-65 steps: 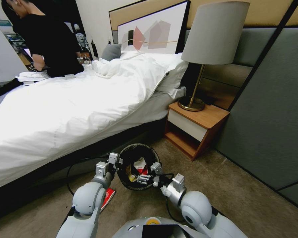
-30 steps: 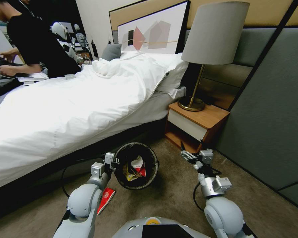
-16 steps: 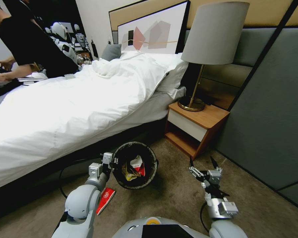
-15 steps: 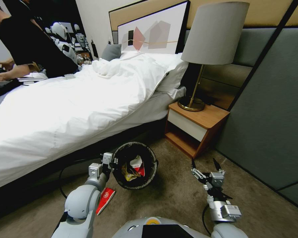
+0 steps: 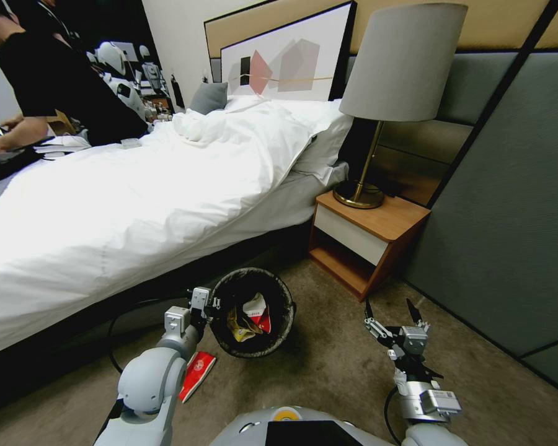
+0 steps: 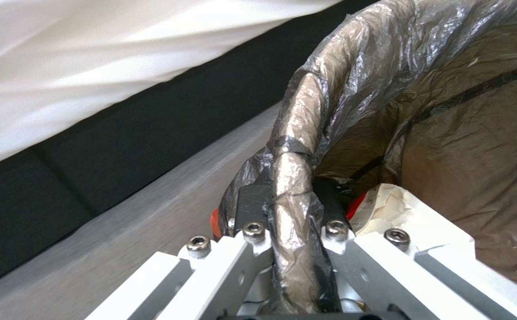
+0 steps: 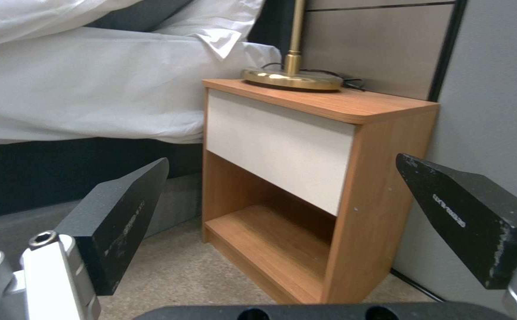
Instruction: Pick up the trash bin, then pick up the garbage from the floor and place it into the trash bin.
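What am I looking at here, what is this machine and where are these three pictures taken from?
It is a wheeled robot with two arms in a bedroom. The wide picture comes from its head, looking down at the carpet; the other two come from cameras on its wrists. The left tool is clamped on the rim of the trash bin, which has a dark bag and wrappers inside. The left wrist picture shows that grip close up. The right tool hangs open and empty, facing the nightstand with a lamp. A red-and-white carton lies on the floor beside the left arm.
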You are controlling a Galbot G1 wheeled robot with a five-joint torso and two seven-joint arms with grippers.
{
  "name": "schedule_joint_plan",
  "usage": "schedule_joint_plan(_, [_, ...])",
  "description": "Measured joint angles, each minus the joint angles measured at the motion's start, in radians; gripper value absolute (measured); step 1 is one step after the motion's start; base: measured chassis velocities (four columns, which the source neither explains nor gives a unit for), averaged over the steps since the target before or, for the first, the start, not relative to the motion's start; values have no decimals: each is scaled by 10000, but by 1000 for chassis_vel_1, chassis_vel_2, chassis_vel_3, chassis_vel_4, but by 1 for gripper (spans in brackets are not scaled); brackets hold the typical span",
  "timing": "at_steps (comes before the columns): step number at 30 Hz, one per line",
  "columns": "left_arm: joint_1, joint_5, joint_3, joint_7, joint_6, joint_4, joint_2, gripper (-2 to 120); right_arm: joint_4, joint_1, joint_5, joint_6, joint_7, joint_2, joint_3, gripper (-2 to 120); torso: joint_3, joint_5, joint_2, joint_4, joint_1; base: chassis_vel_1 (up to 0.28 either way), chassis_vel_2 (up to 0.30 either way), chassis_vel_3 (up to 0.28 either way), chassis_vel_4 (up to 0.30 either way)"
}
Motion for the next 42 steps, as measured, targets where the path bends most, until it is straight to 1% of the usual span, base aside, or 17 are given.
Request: schedule_joint_plan(42, [82, -43, -86, -22, -77, -14, -26, 1, -244, 58, -7, -59, 92, 108, -138, 100, 0, 0, 0, 0, 0, 76, 73, 73, 74])
